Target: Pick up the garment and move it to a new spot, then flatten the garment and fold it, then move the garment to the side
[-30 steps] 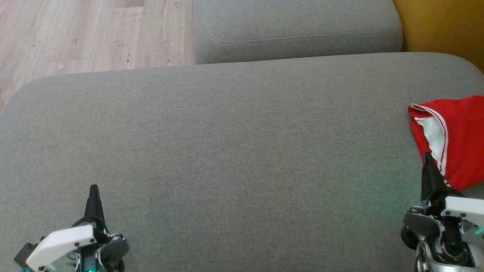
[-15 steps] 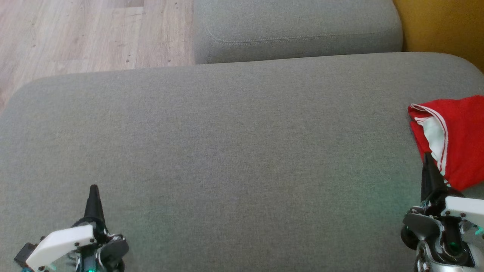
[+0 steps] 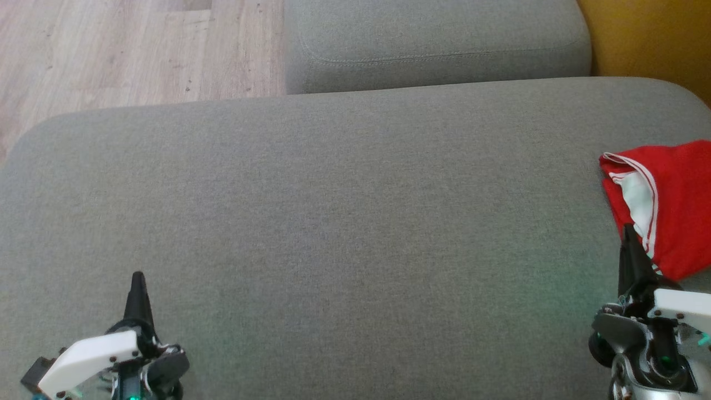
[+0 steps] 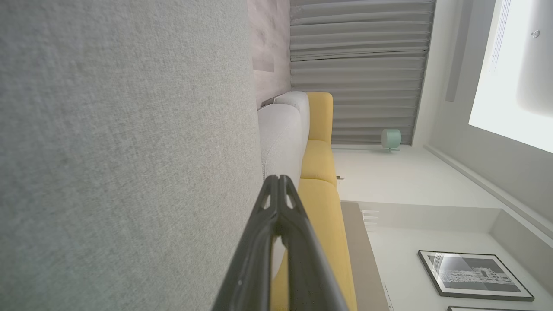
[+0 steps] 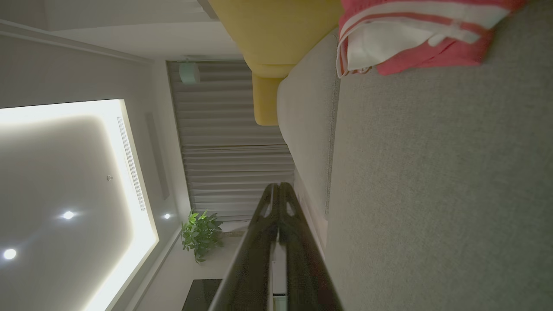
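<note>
The garment (image 3: 675,200) is red with white trim and lies folded at the right edge of the grey cushion (image 3: 344,222); in the right wrist view the garment (image 5: 414,34) sits at the top. My right gripper (image 3: 627,229) is shut and empty, its tip just in front of the garment's near edge. In its own view the right gripper (image 5: 278,185) has both fingers pressed together. My left gripper (image 3: 137,276) is shut and empty at the lower left, far from the garment. The left gripper (image 4: 278,178) also shows closed fingers.
A second grey cushion (image 3: 439,44) lies behind the big one. Wooden floor (image 3: 111,50) is at the upper left, and a yellow seat (image 3: 655,39) at the upper right. The broad middle of the cushion is bare fabric.
</note>
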